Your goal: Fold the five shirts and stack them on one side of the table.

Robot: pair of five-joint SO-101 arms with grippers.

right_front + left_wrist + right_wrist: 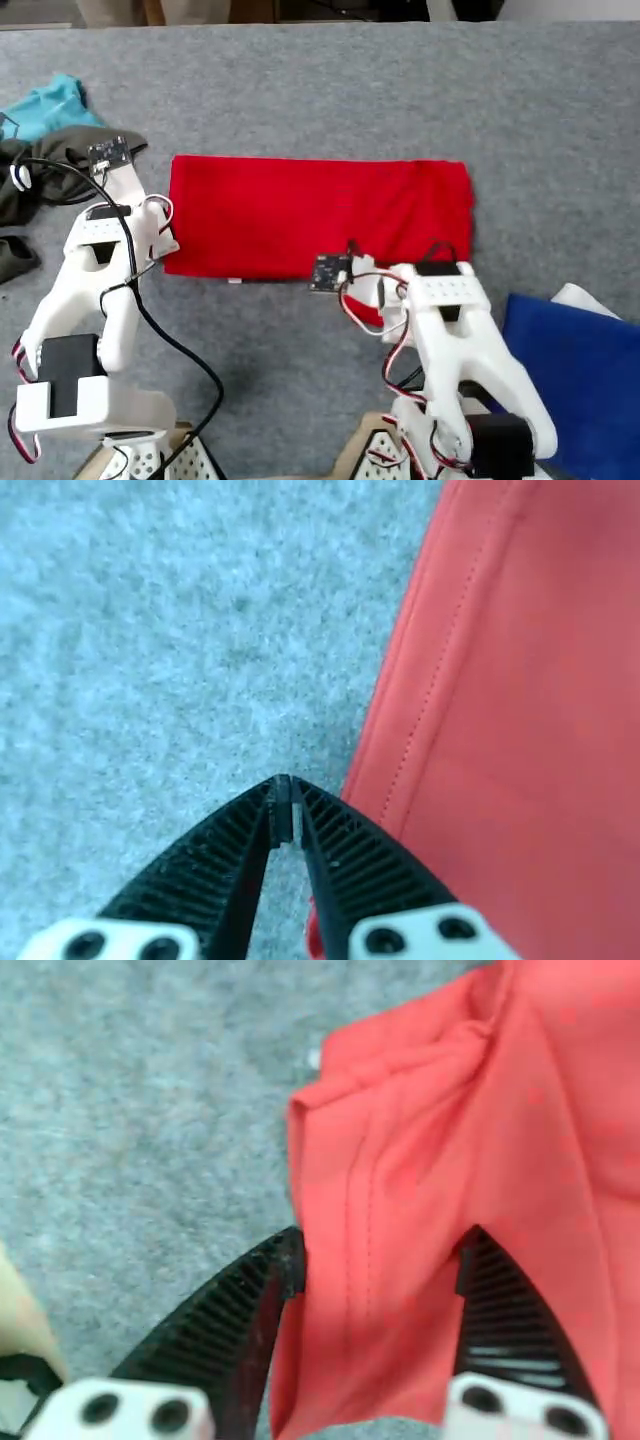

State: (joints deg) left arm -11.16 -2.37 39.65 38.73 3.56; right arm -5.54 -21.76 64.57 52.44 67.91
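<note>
Red shirt (pixel 480 1110) edge lies within spread right claw (pixel 382 1245).

Overhead, 2 close wrist views, shirt (pixel 320 215) shared

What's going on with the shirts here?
Two arms are at a red shirt lying as a long folded strip on the grey table. The right gripper is open, with a bunched fold of the shirt's near edge between its fingers. The left gripper is shut, its tips over the table just beside the shirt's end. A blue shirt lies at the near right; a teal shirt and a dark shirt are heaped at the far left.
</note>
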